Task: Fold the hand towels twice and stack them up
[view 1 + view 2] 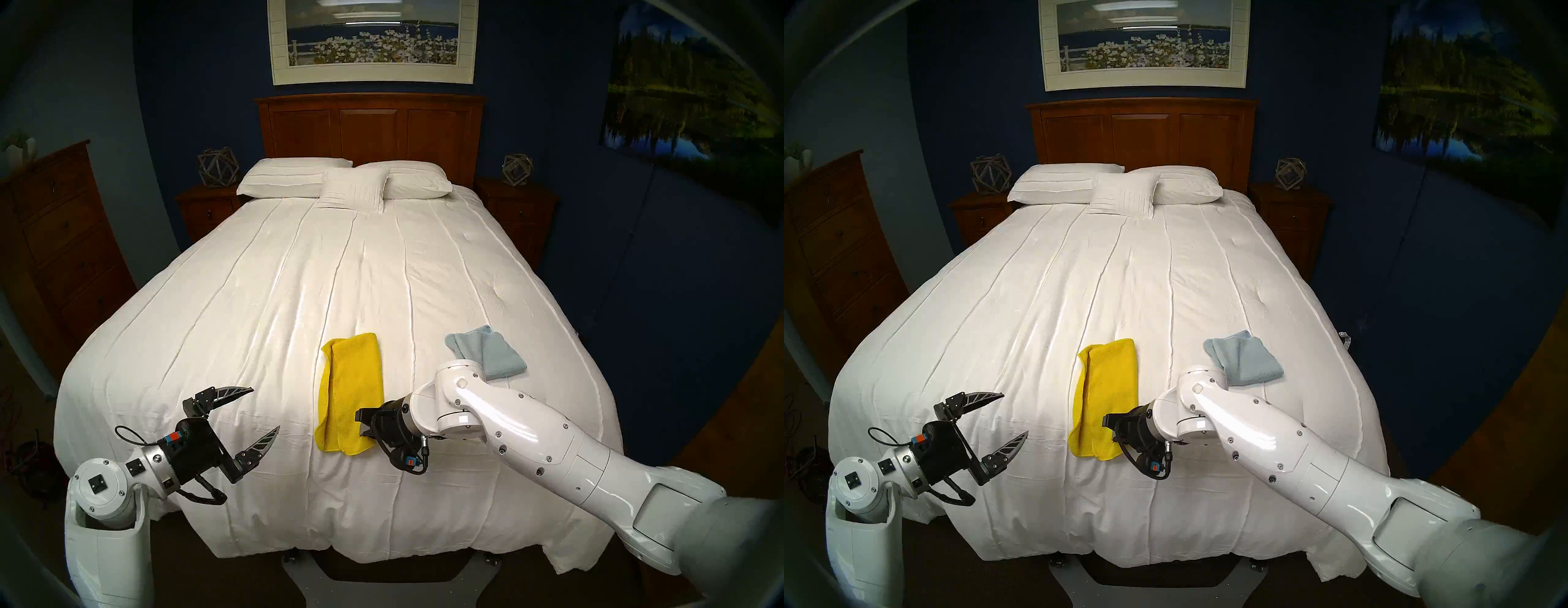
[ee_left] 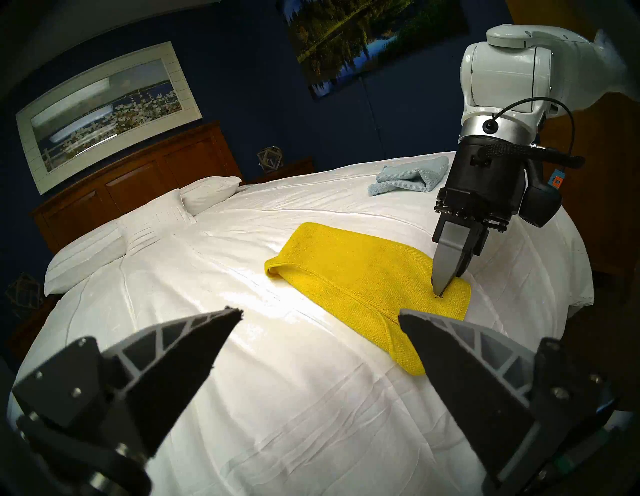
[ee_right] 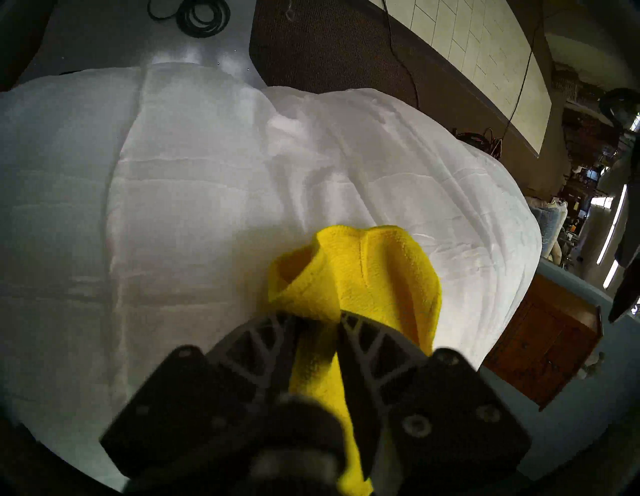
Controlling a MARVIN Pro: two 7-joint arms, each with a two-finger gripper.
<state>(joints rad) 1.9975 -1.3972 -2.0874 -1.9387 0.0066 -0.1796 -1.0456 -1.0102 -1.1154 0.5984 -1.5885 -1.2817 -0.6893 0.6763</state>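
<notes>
Since the yellow towel [image 1: 350, 390] lies as a long doubled strip running from near to far at the middle of the white bedspread [image 1: 275, 297], we judge that it has had one fold and is waiting for its second. That explains where our right hand [image 2: 440, 289] is: it points steeply down onto the strip's near right corner, and in the right wrist view a ridge of yellow cloth rises between its two fingers, which have drawn together on it. We read this as a pinch on the yellow towel, taken at the near end so that end can be carried over to the far one. Our left hand [image 1: 265, 408] hovers off the near left of the strip with its fingers spread wide and nothing between them, touching neither cloth nor bedspread. We take it to be parked clear of the fold, yet close enough to pin the cloth if it slides. Further right and a little farther off lies the grey-blue towel [image 1: 488, 352], apart from the yellow one. It is a smaller, thicker packet, so it looks fully folded and set aside as the base for stacking. As for writing, we can read none: the small orange and blue tags by each wrist cable are too small to make out, and neither towel shows a label.
</notes>
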